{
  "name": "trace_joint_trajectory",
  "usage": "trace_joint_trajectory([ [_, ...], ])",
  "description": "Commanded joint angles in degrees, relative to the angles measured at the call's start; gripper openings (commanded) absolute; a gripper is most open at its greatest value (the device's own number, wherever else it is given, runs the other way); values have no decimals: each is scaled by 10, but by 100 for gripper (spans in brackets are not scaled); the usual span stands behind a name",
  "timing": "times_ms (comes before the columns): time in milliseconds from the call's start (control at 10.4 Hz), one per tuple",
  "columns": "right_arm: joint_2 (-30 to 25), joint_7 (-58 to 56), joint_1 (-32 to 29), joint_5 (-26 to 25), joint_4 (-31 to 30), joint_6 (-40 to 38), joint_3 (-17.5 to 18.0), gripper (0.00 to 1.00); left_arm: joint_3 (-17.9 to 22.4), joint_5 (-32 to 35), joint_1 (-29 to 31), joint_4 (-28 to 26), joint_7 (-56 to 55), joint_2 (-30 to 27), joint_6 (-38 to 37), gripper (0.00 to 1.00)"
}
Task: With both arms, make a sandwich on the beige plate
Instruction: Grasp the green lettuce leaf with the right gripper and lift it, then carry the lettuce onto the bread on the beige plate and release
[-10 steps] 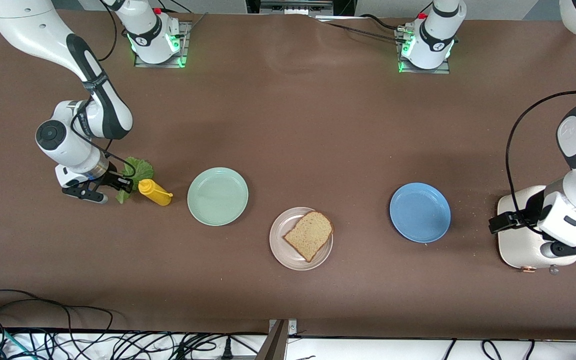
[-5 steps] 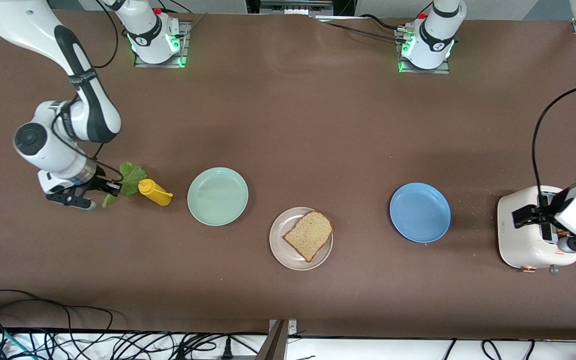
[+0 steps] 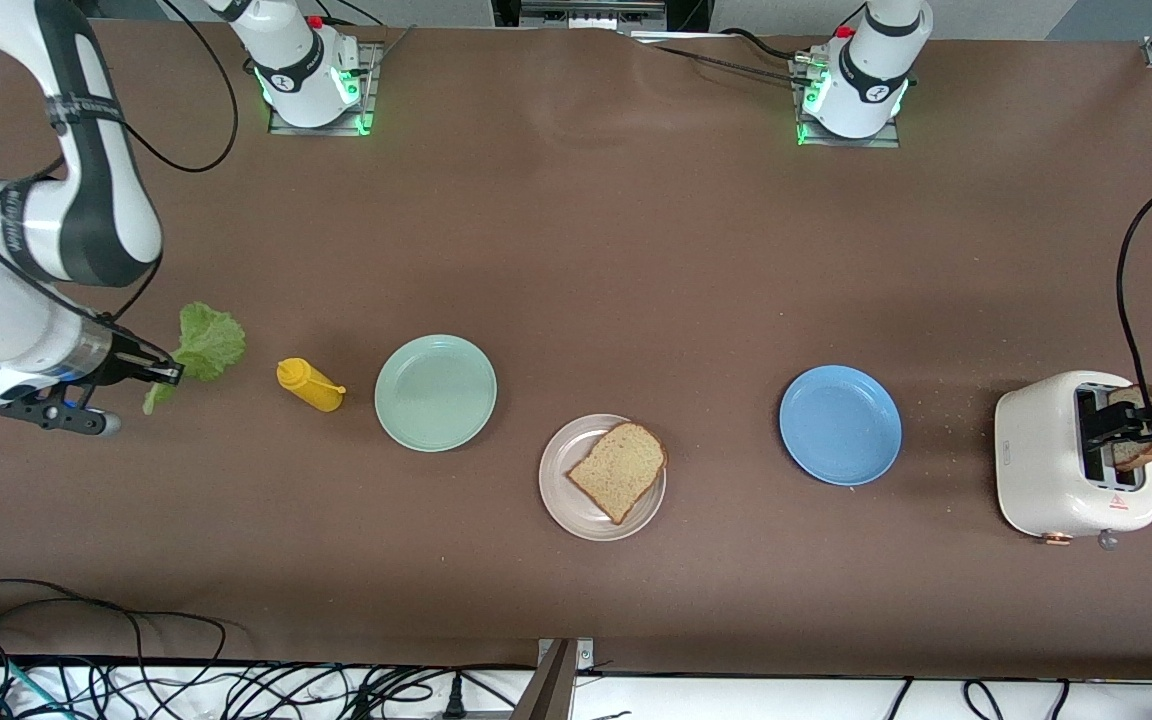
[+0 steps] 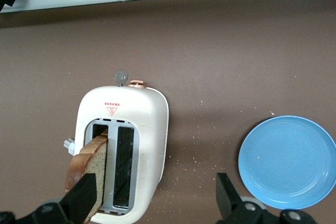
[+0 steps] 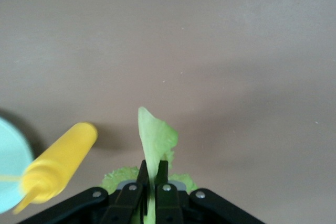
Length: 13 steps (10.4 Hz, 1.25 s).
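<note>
No wording could be read anywhere. The white toaster [image 4: 122, 150], standing at the left arm's end of the worktop, carried a small red triangle sign [image 4: 111, 110] with a red line of print above it, too small to make out. The plates and the yellow bottle [image 3: 310, 385] bore no lettering.

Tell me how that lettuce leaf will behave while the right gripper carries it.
Probably floppy: the lettuce is thin and ruffled, pinched at one edge by the right gripper, so its free part may sag or flap. It looks light, so it should carry easily. It may tear or slip if swung fast, since only a narrow strip sits between the fingers.
</note>
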Motion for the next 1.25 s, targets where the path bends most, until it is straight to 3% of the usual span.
trace_joint_trajectory([
  [0, 10, 32, 7, 21, 89, -97, 32, 0, -5, 12, 14, 9, 33, -4, -12, 100],
  [193, 10, 109, 13, 81, 93, -91, 58, 0, -4, 13, 22, 15, 44, 0, -11, 100],
  [579, 45, 343, 119, 82, 93, 25, 71, 0, -3, 13, 65, 15, 121, 22, 20, 100],
  [868, 121, 549, 192, 84, 101, 227, 72, 0, -3, 13, 89, 15, 160, 41, 37, 100],
  [1158, 233, 698, 267, 78, 192, 329, 69, 0, -3, 13, 102, 13, 169, 66, 45, 98],
])
